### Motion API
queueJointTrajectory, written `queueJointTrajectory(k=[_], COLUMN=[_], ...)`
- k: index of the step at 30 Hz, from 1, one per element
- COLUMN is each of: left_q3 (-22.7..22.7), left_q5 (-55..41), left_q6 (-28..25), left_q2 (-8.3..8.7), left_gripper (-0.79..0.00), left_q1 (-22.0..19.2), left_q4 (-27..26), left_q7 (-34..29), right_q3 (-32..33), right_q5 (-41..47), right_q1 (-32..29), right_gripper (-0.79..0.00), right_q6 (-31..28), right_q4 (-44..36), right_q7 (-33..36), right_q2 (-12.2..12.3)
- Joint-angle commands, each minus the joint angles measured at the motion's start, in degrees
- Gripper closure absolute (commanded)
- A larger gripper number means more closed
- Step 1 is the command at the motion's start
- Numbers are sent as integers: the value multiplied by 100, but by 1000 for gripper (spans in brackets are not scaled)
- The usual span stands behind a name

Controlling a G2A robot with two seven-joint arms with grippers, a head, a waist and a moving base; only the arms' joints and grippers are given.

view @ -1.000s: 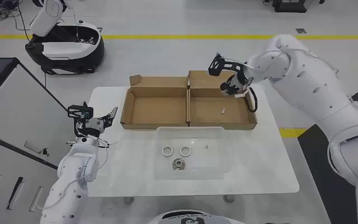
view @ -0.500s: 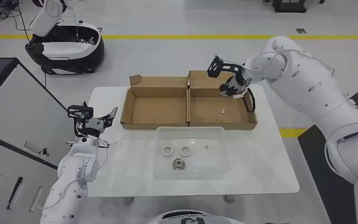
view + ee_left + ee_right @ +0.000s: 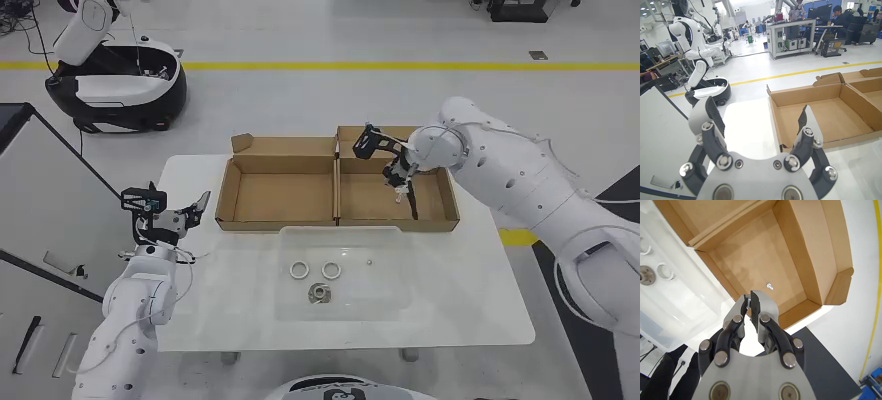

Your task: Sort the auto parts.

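From the top view, I saw the right gripper [image 3: 411, 205] right of centre in the frame, low over the right-hand brown cardboard box [image 3: 365, 195], about midway between its left and right walls. The left-hand brown cardboard box [image 3: 280, 195] touched it, side by side. Below both in the frame sat the clear plastic tray [image 3: 290, 235] on the white table [image 3: 470, 290], holding two white rings [image 3: 298, 269], a grey metal flanged hub [image 3: 319, 292] and one tiny part [image 3: 371, 263] I could not identify. The left gripper [image 3: 188, 212] hung at the frame's left, off the table's edge.

On the left wrist view, the left gripper [image 3: 757, 103] had its fingers spread wide with nothing between them, facing the left-hand box [image 3: 819, 117].

On the right wrist view, the right gripper [image 3: 749, 300] was clamped on a small threaded silver screw [image 3: 748, 303] above the right-hand box [image 3: 757, 256]. A second small silver bolt [image 3: 769, 286] lay on that box's floor, just beyond the fingertips.
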Motion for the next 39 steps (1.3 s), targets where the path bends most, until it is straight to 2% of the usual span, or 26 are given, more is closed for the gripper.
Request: queueJointTrajectory(k=[1, 19, 28, 39], left_q3=[0, 0, 0, 0], left_q5=[0, 0, 0, 0], left_q6=[0, 0, 0, 0], left_q2=[0, 0, 0, 0], left_gripper=[-785, -785, -785, -785], left_q1=[0, 0, 0, 0], left_q4=[0, 0, 0, 0], left_q7=[0, 0, 0, 0], right_q3=[-75, -413, -463, -445], right_q5=[-65, -439, -470, -454], right_q1=[10, -109, -164, -224], right_gripper=[0, 0, 0, 0], right_q6=[132, 681, 662, 351], right_q4=[148, 1867, 2688, 3615], right_q7=[-29, -607, -751, -908], right_q2=[-122, -1073, -1508, -1932])
